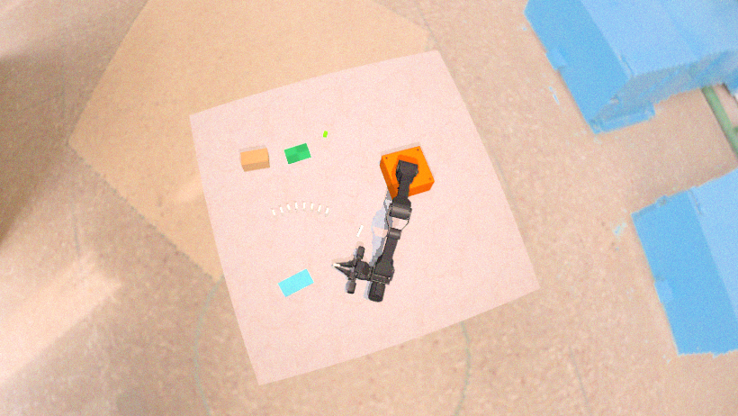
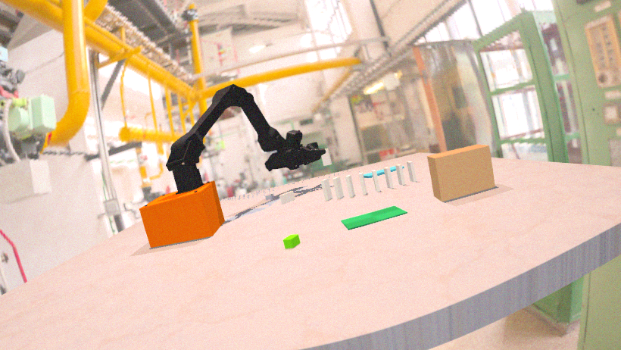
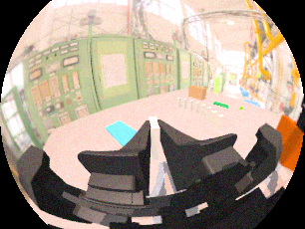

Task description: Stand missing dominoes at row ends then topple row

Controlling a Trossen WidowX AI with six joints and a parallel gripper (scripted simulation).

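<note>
Several white dominoes (image 1: 303, 205) (image 2: 350, 185) (image 3: 191, 105) stand upright in a curved row. Another white domino (image 1: 359, 230) (image 2: 286, 198) lies on the table apart from the row, between its near end and the arm. My gripper (image 1: 337, 265) (image 2: 322, 151) (image 3: 153, 127) is shut on a white domino (image 2: 326, 157) (image 3: 153, 119), held at the fingertips. The gripper points roughly level, low above the table, to the side of the row. In the exterior view the held domino looks upright. The lower part of it between the fingers is partly hidden in the wrist view.
A cyan flat patch (image 1: 295, 282) (image 2: 382, 172) (image 3: 121, 132) lies beyond the gripper. A tan block (image 1: 255, 158) (image 2: 463, 173) (image 3: 197, 92), a green flat patch (image 1: 297, 153) (image 2: 374, 217) and a small lime block (image 1: 325, 134) (image 2: 291, 241) are on the row's other side.
</note>
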